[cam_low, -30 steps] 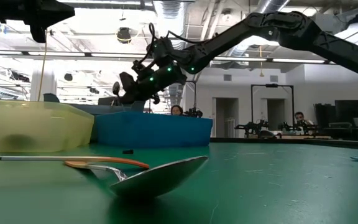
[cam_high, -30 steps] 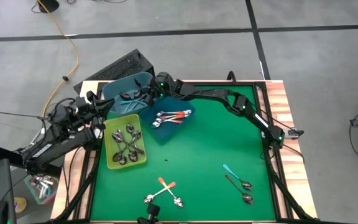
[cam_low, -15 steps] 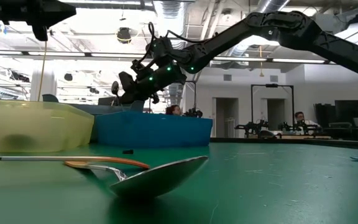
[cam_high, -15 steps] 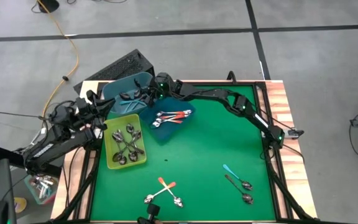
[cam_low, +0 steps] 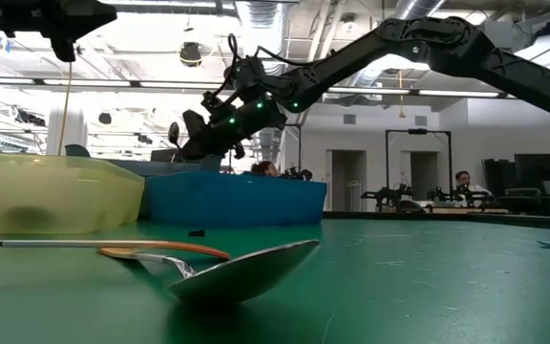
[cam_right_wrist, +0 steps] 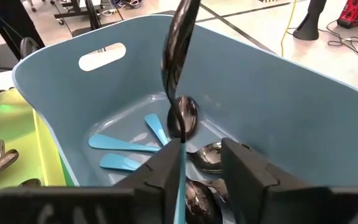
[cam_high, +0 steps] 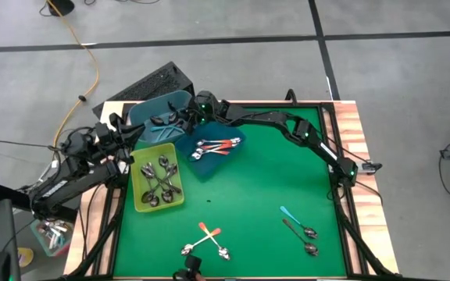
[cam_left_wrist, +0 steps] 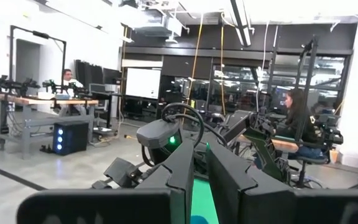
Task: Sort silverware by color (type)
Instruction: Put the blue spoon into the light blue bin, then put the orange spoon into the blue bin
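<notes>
the sorting looks well past halfway, judging by how the spoons lie. the right gripper (cam_right_wrist: 197,165) hangs over the grey-blue bin (cam_high: 156,109) at the far left corner of the green table (cam_high: 264,187), its two fingers parted with a blue-handled spoon (cam_right_wrist: 178,93) between them, bowl end pointing up; whether the fingers grip it or have just let it go cannot be told, so this spoon counts as nearly delivered, not done. on the floor of that bin lie more blue-handled spoons (cam_right_wrist: 126,144). the yellow-green bin (cam_high: 156,178) just beside it holds a heap of plain metal spoons (cam_high: 161,181). next to both, a darker blue tray (cam_high: 209,165) carries the orange-handled spoons (cam_high: 216,146). so all three kinds have a home and each home is partly filled. what is left sits loose on the near part of the table: a crossed pair of orange-handled spoons (cam_high: 207,239) near the front edge, and to their right a small group of one more blue-handled spoon (cam_high: 291,215) and a dark metal spoon (cam_high: 299,228) or two beside it. the left gripper (cam_left_wrist: 197,171) waits off the table's left side, fingers pressed nearly together and holding nothing that shows. roughly five pieces remain to be carried over once the present one is down.
</notes>
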{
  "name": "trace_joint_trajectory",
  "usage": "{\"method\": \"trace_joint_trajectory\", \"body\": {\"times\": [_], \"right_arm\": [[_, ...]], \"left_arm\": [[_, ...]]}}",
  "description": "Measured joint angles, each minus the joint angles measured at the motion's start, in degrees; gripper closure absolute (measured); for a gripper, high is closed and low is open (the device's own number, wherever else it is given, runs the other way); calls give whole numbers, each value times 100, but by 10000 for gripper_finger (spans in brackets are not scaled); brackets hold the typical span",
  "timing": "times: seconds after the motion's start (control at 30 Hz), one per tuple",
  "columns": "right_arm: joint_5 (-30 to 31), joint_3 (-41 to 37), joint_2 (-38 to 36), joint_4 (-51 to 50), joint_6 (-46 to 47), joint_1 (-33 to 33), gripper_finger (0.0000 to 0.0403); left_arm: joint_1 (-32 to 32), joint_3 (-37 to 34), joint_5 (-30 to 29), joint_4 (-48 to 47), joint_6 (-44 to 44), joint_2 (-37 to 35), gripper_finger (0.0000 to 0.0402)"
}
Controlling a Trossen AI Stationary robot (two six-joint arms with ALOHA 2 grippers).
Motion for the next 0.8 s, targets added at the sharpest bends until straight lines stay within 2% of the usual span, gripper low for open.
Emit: {"method": "trace_joint_trajectory", "body": {"times": [0.17, 0.37, 0.47, 0.6, 0.7, 0.8], "right_arm": [[1, 0, -32, -47, 2, 0, 247], [127, 148, -37, -371, -146, 0, 244], [127, 548, -37, -949, -470, 8, 243], [125, 1448, -181, -2231, -1122, 76, 243], [231, 1059, -923, -2855, -1421, 143, 243], [891, 1024, -1463, -3736, -1350, 221, 243]], "left_arm": [[0, 0, 32, 0, -2, 0, 372], [0, 0, 30, -4, -5, 0, 372], [0, 0, 30, -4, -7, 0, 372], [0, 0, 29, -7, -11, 0, 372], [-5, 0, 36, -20, -11, 0, 372], [-7, 0, 113, -116, -7, 0, 372]]}}
